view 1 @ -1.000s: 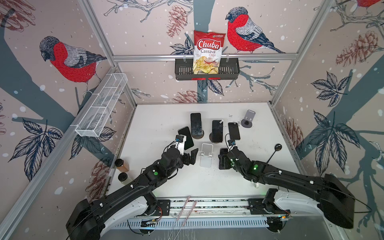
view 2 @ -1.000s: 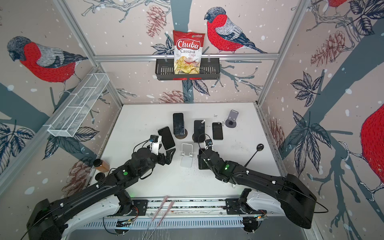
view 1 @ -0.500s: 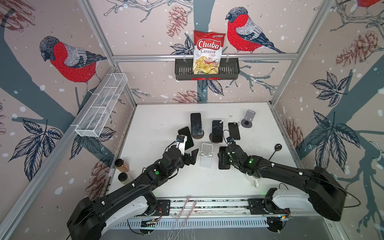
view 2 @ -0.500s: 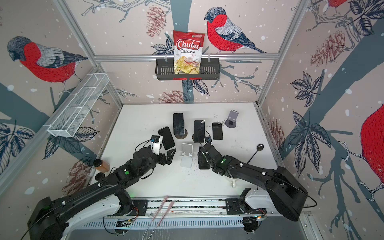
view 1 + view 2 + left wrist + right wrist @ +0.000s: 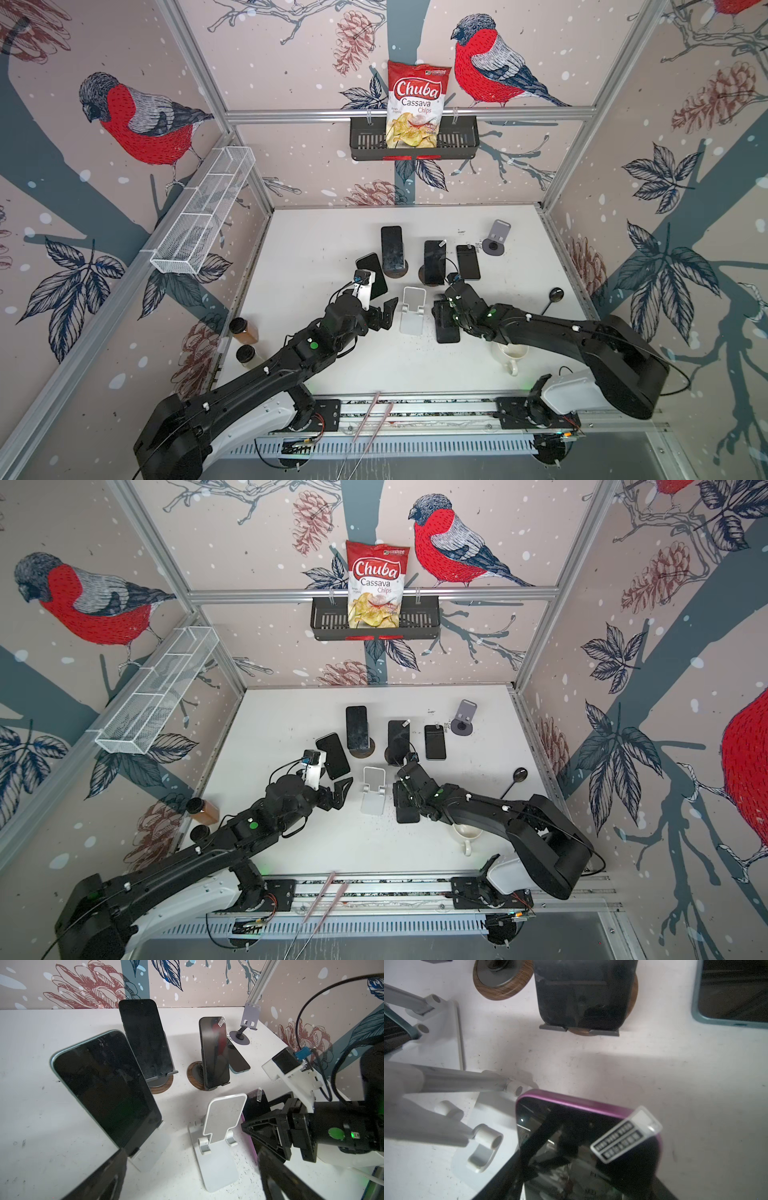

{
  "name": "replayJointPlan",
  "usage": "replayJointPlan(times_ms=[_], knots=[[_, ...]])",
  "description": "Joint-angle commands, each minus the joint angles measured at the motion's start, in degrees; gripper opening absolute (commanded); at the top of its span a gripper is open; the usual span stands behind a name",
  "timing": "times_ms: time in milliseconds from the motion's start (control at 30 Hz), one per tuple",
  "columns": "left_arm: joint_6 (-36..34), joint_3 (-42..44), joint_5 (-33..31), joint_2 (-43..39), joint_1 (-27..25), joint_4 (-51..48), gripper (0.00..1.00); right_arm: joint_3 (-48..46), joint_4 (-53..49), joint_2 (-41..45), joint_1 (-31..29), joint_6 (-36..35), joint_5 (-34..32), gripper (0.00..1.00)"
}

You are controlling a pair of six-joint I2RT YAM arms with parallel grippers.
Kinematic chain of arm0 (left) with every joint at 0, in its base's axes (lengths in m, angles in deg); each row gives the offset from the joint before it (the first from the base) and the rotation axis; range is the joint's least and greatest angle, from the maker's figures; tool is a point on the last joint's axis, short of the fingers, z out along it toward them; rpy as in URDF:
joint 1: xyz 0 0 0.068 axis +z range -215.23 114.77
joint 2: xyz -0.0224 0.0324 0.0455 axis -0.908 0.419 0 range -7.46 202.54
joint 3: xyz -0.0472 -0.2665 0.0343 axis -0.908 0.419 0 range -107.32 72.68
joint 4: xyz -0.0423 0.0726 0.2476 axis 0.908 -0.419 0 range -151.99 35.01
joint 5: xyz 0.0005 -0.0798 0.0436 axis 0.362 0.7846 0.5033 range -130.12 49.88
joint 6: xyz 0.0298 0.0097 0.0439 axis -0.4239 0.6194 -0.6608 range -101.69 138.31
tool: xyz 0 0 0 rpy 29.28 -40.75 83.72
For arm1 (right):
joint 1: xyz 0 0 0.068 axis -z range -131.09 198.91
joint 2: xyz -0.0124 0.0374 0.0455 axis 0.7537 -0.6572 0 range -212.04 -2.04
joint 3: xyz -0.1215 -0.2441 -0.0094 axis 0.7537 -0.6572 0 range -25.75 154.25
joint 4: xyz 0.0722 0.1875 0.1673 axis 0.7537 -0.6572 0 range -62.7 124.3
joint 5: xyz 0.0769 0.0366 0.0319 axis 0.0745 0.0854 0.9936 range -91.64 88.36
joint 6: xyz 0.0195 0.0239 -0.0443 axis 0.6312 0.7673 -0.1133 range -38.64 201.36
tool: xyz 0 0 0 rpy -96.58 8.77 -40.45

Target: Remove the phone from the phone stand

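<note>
**Purple phone off the white stand, under my right pincer**

Beside the white folding phone stand [image 5: 412,312], the purple-edged phone [image 5: 446,328] lay on the bench [image 5: 316,232], just right of the stand's base and apart from its rest. My right pincer [image 5: 442,309] sat over the phone's upper part; I could not tell whether its jaws gripped the phone or only stood over it. My left pincer [image 5: 384,318] hung wide, holding nothing, just left of the stand. Behind them, a black phone [image 5: 392,249] leaned on a wood-rimmed round stand [image 5: 160,1084].
</note>
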Motion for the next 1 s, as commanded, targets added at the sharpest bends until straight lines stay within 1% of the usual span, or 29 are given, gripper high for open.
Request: replayJointPlan(times_ms=[0,333,600,967], knots=[[-0.57,-0.37,0.06,-0.07,0.10,2.40,0.97,0.07,-0.79,-0.75,0.34,0.68,0.69,0.66],[-0.13,0.11,0.41,-0.33,0.10,2.92,0.97,-0.59,0.68,-2.97,2.15,2.54,1.04,0.66],[-0.08,0.83,0.34,-0.95,0.10,3.05,0.97,-0.11,1.03,-5.92,2.44,3.73,-0.26,0.66],[0.43,1.12,-0.73,-1.48,0.10,2.42,0.97,1.77,0.34,-5.89,2.69,3.65,-2.21,0.69]])
